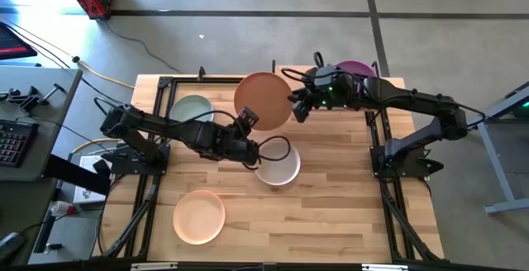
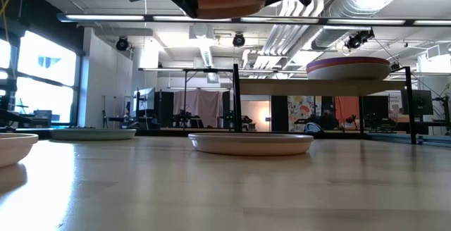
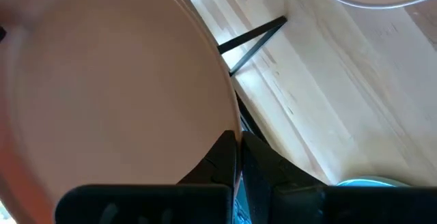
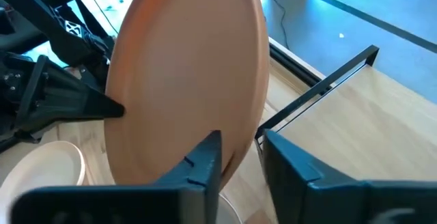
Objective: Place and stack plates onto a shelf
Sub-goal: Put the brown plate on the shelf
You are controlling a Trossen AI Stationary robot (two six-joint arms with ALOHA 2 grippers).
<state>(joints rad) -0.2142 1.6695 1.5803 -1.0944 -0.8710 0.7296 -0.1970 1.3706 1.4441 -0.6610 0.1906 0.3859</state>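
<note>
The terracotta plate [image 1: 263, 99] hangs high over the table's far middle, roughly level, at the top of the low view [image 2: 229, 4]. My left gripper [image 3: 238, 152] is shut on its near-left rim. My right gripper [image 4: 241, 157] is open, a finger on either side of the plate's right rim; a gap shows beside one finger. The shelf [image 2: 310, 88] stands at the far right and carries a stack topped by a purple plate [image 1: 357, 69]. The sage green plate [image 1: 192, 110], cream-white plate [image 1: 277, 165] and pale peach plate [image 1: 199, 216] lie flat on the tabletop. My left gripper pinches the terracotta plate's rim [image 3: 231, 125] between its two fingers, at the edge nearest the table's left and near sides. The fingers come slanting down from the left. The plate is lifted clear of the table and sits about level.
Black frame rails [image 1: 157, 139] run along the table's left and right sides. The right arm [image 1: 413, 106] reaches over the shelf. Bare wood [image 1: 331, 213] lies toward the near right. The cream-white plate sits below and just nearer than the raised plate.
</note>
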